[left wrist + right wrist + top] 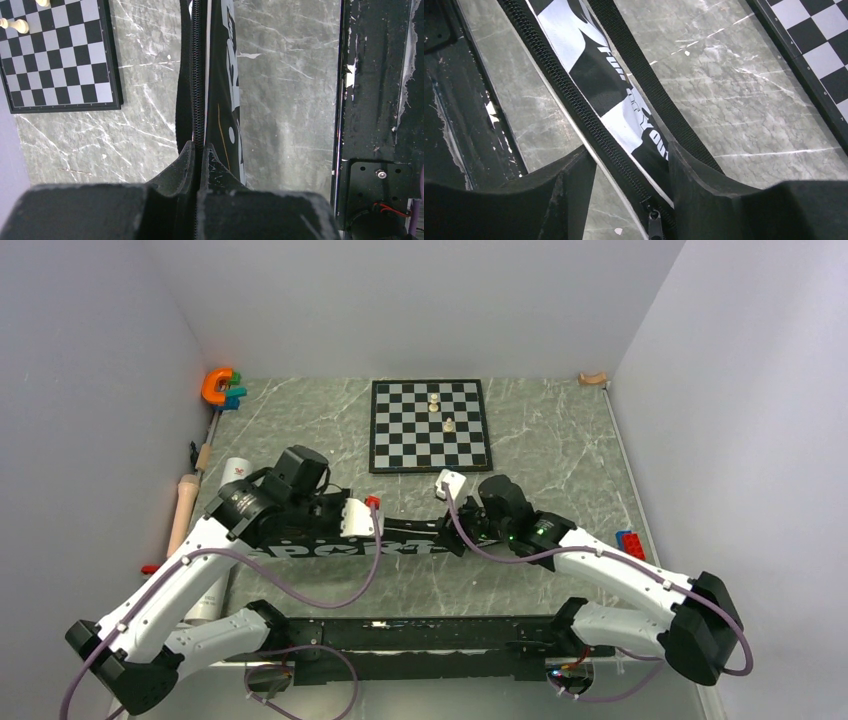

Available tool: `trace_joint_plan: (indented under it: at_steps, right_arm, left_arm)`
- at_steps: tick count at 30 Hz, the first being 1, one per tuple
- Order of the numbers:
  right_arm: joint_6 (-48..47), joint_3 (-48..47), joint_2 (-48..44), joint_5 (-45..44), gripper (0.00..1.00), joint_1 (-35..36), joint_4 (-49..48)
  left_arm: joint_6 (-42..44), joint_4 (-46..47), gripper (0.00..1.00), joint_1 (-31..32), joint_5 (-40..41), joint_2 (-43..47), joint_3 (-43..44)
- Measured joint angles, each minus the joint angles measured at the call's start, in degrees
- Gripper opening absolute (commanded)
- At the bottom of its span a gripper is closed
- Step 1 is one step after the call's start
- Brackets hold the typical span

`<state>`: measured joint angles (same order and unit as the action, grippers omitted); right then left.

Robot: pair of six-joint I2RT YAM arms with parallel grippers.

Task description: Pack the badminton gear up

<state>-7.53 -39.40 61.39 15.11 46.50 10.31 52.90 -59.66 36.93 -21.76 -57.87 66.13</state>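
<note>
Two hands at the bag point(400, 544).
You see the left hand point(198, 152) pinching the bag's zipper edge; the right hand point(626, 170) is spread astride it. The bag is held up over the bench point(560, 450).

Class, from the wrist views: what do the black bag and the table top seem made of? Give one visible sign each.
Bag: probably matte synthetic fabric; it has printed white lettering and a sewn-in black zipper. Table top: grey-green with white veins, faint sheen; looks like marble, though real stone or laminate cannot be told.
</note>
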Motion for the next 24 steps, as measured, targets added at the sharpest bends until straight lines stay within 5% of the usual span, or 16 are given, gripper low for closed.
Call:
trace_joint_plan:
  at_steps: [3,5,11,14,16,19,24]
  right_arm:
    - [-0.6,-0.3,0.4,0.5,0.27,0.0,0.0]
    - [-1.1,-0.5,0.4,0.9,0.03,0.1,0.0]
    - [-0.6,-0.6,-0.5,3.5,0.0,1.0,1.5]
    - [-0.1,-0.6,-1.7,2.4,0.0,2.5,2.8]
    - [0.3,-0.6,-2.8,0.6,0.0,4.2,3.9]
    - [0.7,-0.7,-4.6,-3.5,0.0,9.0,4.9]
    - [1.2,-2.7,-6.1,-12.6,0.0,19.5,6.8]
  left_arm:
    - [0.4,-0.6,0.0,0.1,0.0,0.7,-0.4]
    - [0.8,-0.6,0.0,0.2,0.1,1.2,-0.7]
    - [2.5,0.2,0.03,0.5,0.4,3.8,-3.5]
    - [2.4,0.5,0.21,0.9,0.4,4.3,-4.1]
    - [1.7,0.4,0.49,1.2,0.3,4.2,-4.0]
    - [0.9,-0.5,0.77,1.5,-2.6,3.2,-1.9]
    - [-1.7,0.0,0.98,2.5,-10.1,3.8,1.6]
